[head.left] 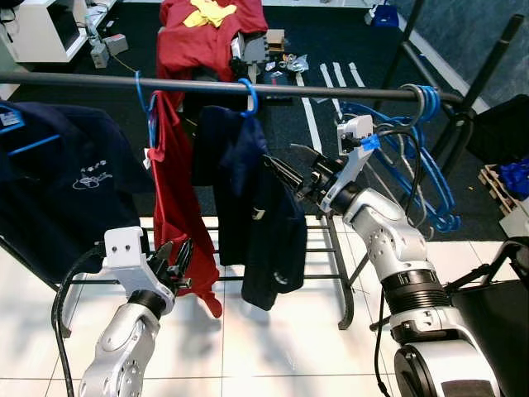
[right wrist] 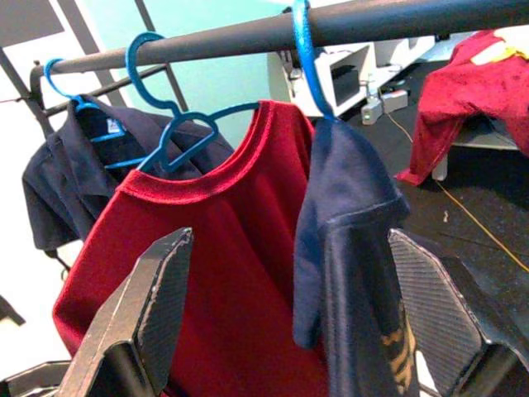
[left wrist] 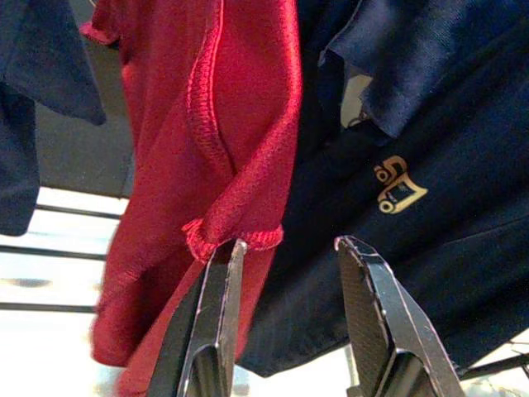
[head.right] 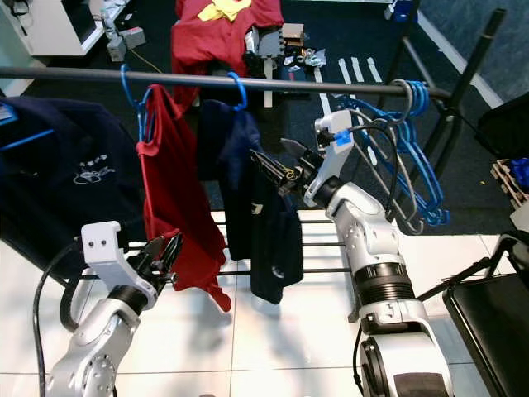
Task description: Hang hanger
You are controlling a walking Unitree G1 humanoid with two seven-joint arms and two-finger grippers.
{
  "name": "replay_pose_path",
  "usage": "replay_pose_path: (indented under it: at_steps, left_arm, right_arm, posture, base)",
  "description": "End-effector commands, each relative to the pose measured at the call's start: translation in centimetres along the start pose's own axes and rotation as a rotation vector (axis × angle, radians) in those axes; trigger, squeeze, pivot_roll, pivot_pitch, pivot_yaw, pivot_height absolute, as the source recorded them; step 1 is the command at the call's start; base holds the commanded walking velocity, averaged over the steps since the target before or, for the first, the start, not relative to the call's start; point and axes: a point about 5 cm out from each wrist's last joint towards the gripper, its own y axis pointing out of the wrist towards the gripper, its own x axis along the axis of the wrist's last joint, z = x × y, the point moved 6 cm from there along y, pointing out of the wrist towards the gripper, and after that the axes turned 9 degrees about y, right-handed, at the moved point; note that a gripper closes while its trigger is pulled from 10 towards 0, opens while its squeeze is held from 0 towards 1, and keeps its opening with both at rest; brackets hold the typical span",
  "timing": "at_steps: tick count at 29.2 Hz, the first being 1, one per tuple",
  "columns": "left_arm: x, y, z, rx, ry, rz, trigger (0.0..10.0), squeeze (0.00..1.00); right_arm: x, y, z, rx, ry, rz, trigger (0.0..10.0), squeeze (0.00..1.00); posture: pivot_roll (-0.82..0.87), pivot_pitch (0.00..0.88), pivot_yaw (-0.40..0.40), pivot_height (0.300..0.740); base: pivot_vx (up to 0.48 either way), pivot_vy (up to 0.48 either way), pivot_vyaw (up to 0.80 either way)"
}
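Gold logo (left wrist: pixel 399 186), writing unreadable.

Three garments hang: two navy shirts (head.left: pixel 74 178) (head.left: pixel 264 215), one red shirt (head.left: pixel 178 215).

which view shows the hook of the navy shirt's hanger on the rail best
The right wrist view: the blue hook is close and sharp, looped over the rail, above the open right claw's fingers. Both eye views show it small from above. The left wrist view shows just shirt fabric.
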Motion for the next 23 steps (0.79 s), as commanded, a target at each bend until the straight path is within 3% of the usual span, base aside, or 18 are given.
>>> replay_pose_path:
  at_steps: [1,3,6,11,14,15,17,18,23]
  left_arm:
    - [-0.4,-0.3,-0.1,-0.008,-0.004,0.018,10.0,0.0]
    - [-0.2,-0.6,-0.1,-0.011,-0.002,0.016,10.0,0.0]
    - [-0.1,-0.9,-0.1,-0.009,0.002,0.014,10.0,0.0]
    - [0.1,-1.4,0.2,0.001,0.011,0.015,10.0,0.0]
    - [0.1,-1.5,0.3,0.003,0.013,0.016,10.0,0.0]
    - [0.0,-1.5,0.3,0.004,0.014,0.017,10.0,0.0]
    - [0.0,-1.5,0.3,0.004,0.014,0.017,10.0,0.0]
    - [0.0,-1.5,0.2,0.004,0.015,0.019,10.0,0.0]
    - [-0.1,-1.2,-0.2,-0.005,0.004,0.021,10.0,0.0]
  right_arm:
    - [0.0,0.2,0.5,0.018,-0.024,0.0,10.0,0.0]
    - [-1.2,0.6,0.9,0.021,-0.07,0.053,10.0,0.0]
    - [-2.9,0.9,-0.8,-0.085,-0.15,0.135,10.0,0.0]
    - [-2.9,0.7,-2.8,-0.191,-0.183,0.151,10.0,0.0]
    - [-2.7,0.7,-2.9,-0.196,-0.183,0.145,10.0,0.0]
    - [-2.5,0.7,-2.9,-0.196,-0.182,0.143,8.0,0.0]
    - [-2.4,0.6,-3.0,-0.197,-0.182,0.141,8.0,0.0]
    - [-2.4,0.6,-3.0,-0.193,-0.183,0.143,0.0,0.0]
    - [-3.9,0.1,-2.9,-0.142,-0.181,0.225,0.0,0.0]
  posture:
    - [0.04,0.183,-0.003,0.74]
    - [0.06,0.193,-0.006,0.74]
    - [0.07,0.203,-0.009,0.74]
    - [0.09,0.213,-0.008,0.74]
    - [0.09,0.213,-0.008,0.74]
    - [0.08,0.212,-0.009,0.74]
    - [0.08,0.212,-0.009,0.74]
    - [0.08,0.212,-0.01,0.74]
    - [0.06,0.203,-0.013,0.74]
  base:
    - [0.0,0.0,0.0]
    - [0.0,0.0,0.0]
    - [0.0,0.0,0.0]
    - [0.0,0.0,0.0]
    - [0.0,0.0,0.0]
    - [0.0,0.0,0.0]
    - [0.0,0.0,0.0]
    - [0.0,0.0,0.0]
    - [0.0,0.0,0.0]
